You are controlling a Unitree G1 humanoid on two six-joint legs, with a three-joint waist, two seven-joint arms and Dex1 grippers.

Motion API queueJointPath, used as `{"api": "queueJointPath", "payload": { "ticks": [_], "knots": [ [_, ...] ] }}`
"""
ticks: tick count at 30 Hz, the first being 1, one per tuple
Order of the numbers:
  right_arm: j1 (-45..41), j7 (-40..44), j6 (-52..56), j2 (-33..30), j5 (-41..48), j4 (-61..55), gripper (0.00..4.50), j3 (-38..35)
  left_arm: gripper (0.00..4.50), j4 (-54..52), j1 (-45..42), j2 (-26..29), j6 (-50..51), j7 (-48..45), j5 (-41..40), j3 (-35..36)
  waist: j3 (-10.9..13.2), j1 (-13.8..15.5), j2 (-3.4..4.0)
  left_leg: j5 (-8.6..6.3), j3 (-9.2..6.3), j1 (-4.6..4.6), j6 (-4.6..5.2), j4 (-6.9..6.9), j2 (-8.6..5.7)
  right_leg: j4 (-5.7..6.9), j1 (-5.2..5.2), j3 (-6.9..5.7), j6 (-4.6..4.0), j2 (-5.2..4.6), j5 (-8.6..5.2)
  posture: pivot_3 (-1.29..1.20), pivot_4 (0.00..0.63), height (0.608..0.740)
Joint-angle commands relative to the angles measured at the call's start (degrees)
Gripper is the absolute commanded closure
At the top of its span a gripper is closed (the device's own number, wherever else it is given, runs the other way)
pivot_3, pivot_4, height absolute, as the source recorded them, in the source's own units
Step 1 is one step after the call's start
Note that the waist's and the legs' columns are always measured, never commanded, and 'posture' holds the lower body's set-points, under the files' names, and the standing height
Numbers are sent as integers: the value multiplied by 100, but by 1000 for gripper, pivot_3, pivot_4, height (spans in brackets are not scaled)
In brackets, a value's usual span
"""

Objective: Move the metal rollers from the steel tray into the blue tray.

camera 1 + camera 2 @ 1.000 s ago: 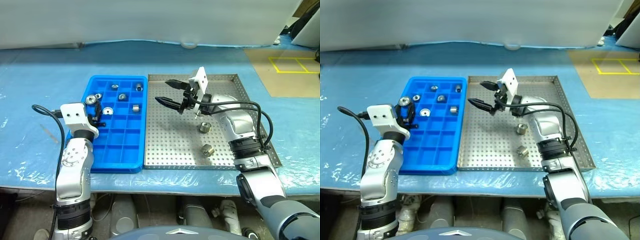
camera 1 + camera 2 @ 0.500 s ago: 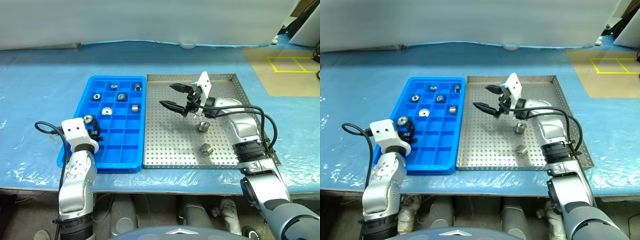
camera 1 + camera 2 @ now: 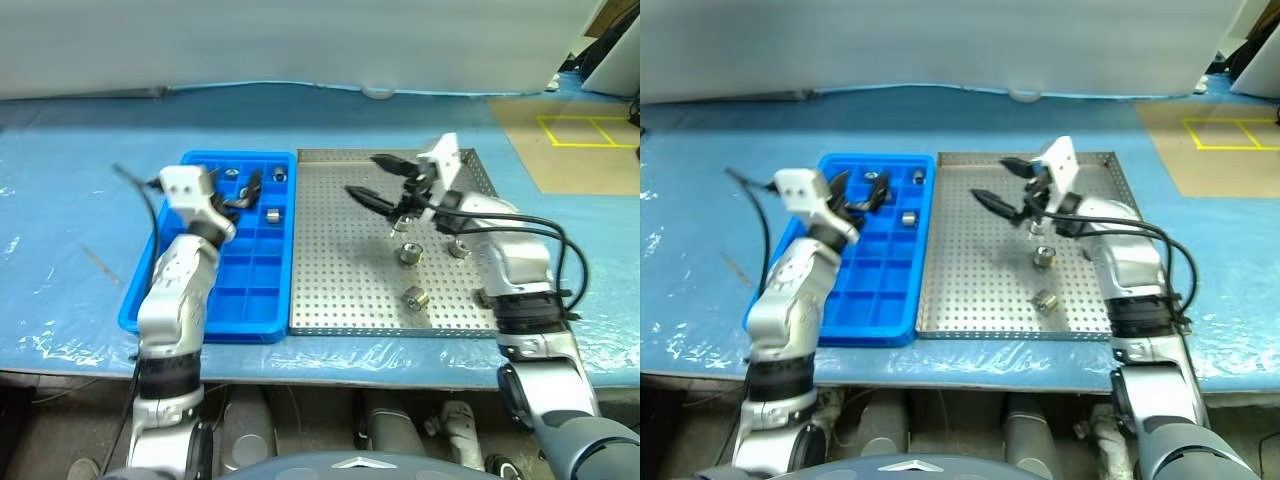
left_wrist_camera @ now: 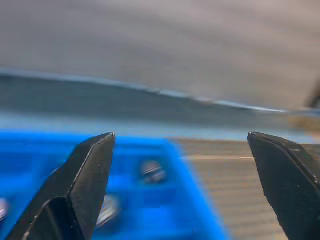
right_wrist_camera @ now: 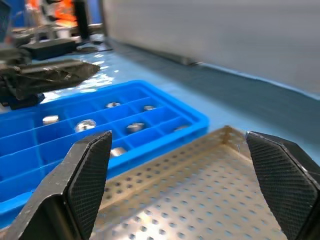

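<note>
The blue tray (image 3: 245, 275) lies left of the steel tray (image 3: 340, 270); both also show in the right wrist view. Two metal rollers (image 3: 409, 253) (image 3: 414, 297) rest on the steel tray's perforated floor, and others peek out by my right gripper and arm. More rollers (image 3: 271, 214) (image 3: 278, 175) sit in the blue tray's far compartments; my left arm hides others. My left gripper (image 3: 247, 190) hovers open and empty over the blue tray's far part. My right gripper (image 3: 362, 174) is open and empty above the steel tray's far middle.
Both trays lie on a pale blue sheet (image 3: 80, 200) covering the table. A brown floor patch with yellow tape (image 3: 585, 130) is at the far right. A grey wall (image 3: 300, 40) runs behind the table.
My left gripper rose from the blue tray's near left, swung up and right over its far part and opened; the roller at its tips is gone from them. My right gripper shifted right.
</note>
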Motion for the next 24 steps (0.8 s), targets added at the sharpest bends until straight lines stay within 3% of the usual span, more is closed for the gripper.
{"api": "queueJointPath", "payload": {
  "ticks": [1,6,15,24],
  "knots": [
    [335,-283,274,-305,237,-672,0,-544,37,924,-539,280,-277,-961,54,-471,-1,-41,1,0,1,5,-1,-1,1,7,-2,1,4,1,-2,-138,150,740],
    [1017,-640,687,-744,383,-1308,0,-1177,37,2763,-1548,278,-493,-1809,264,-950,-2,-224,5,13,11,25,-22,-6,-7,20,-3,21,7,4,-2,-259,150,740],
    [2192,-1366,1305,-929,736,-2675,0,-2039,37,6305,-3717,-545,-1913,-2377,820,-1062,-2,-439,4,11,11,27,-16,0,-24,7,7,37,20,-1,3,-423,150,740],
    [3025,-1929,1607,-868,999,-3600,0,-2525,37,7923,-4299,-956,-2525,-2044,1682,-1239,-3,-679,6,-13,12,20,23,1,-42,-32,12,55,63,-2,7,-560,150,740]
  ]
}}
